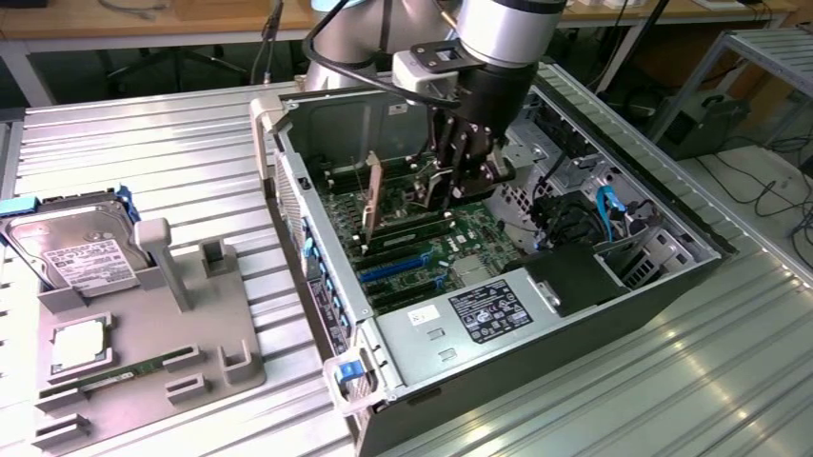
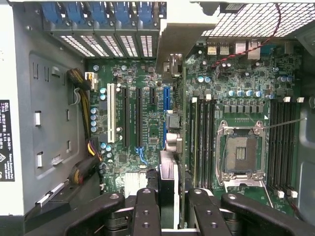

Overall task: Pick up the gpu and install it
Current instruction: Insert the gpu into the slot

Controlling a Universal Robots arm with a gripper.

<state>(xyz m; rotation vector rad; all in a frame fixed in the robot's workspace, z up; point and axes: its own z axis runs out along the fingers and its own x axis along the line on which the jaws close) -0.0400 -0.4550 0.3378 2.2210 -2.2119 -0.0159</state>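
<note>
Your arm reaches straight down into the open computer case point(image 1: 661, 276), gripper point(image 1: 447, 186) clamped on the gpu point(image 1: 372, 202). The green card with its silver bracket stands upright, edge-on, over the motherboard point(image 2: 138, 98) slots.

I counted one open grey metal computer tower case point(image 1: 661, 286) lying on its side, with one green motherboard point(image 2: 147, 73) inside it and one upright green expansion card point(image 1: 373, 195) held over that board. On the grey moulded holder tray point(image 1: 223, 381) I counted one boxy silver hard drive point(image 1: 83, 257), one square silver processor point(image 1: 79, 345) and one narrow green memory stick point(image 1: 121, 373).
</note>
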